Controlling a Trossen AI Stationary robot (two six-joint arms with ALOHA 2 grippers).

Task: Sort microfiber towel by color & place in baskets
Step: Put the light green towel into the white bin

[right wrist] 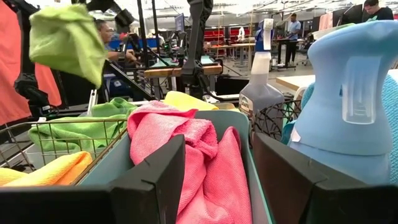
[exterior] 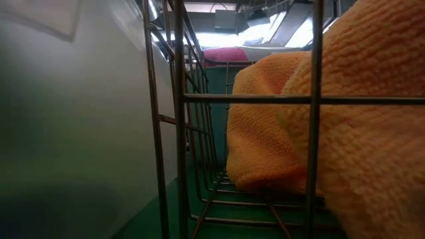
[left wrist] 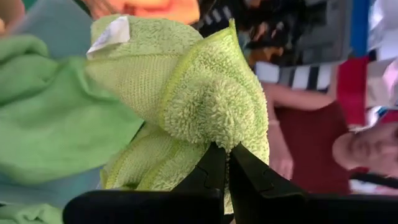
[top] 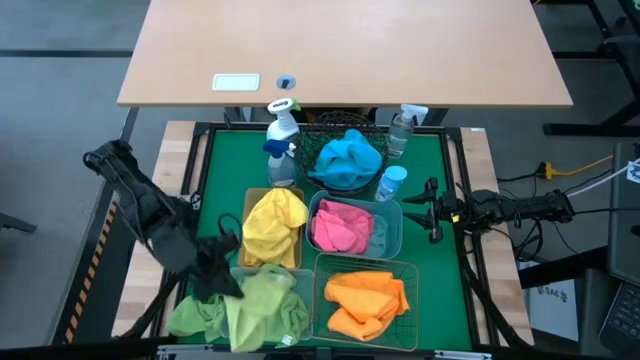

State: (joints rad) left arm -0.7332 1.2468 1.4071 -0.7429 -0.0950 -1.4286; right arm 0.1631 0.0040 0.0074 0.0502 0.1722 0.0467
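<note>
My left gripper (top: pixel 222 268) is shut on a light-green towel (left wrist: pixel 186 93) above the pale-green bin (top: pixel 185 325), which holds more green towels (top: pixel 240 312). In the right wrist view the held towel (right wrist: pixel 65 38) hangs high above the green pile (right wrist: pixel 74 127). Yellow towels (top: pixel 273 225) fill the amber bin. Pink towels (top: pixel 342 228) lie in the teal bin (top: pixel 392 232), orange towels (top: pixel 365 298) in the green wire basket (top: pixel 412 268), and a blue towel (top: pixel 347 160) in the black mesh basket. My right gripper (right wrist: pixel 217 180) waits open beside the teal bin's right side. My left gripper pinches a bunched, folded part of the light-green towel (left wrist: pixel 217 134) between its two fingertips (left wrist: pixel 208 171). How many layers it holds cannot be told. The towel is lifted clear and hangs loosely above the green pile in the bin.
Four spray bottles stand by the mesh basket: a white-topped one, a blue-capped one (top: pixel 282 135), a clear one (top: pixel 400 130) and a pale-blue one (top: pixel 390 183) close to my right gripper. The baskets crowd the green mat (top: pixel 225 170). A wooden table (top: pixel 340 50) stands beyond. People show in the room behind.
</note>
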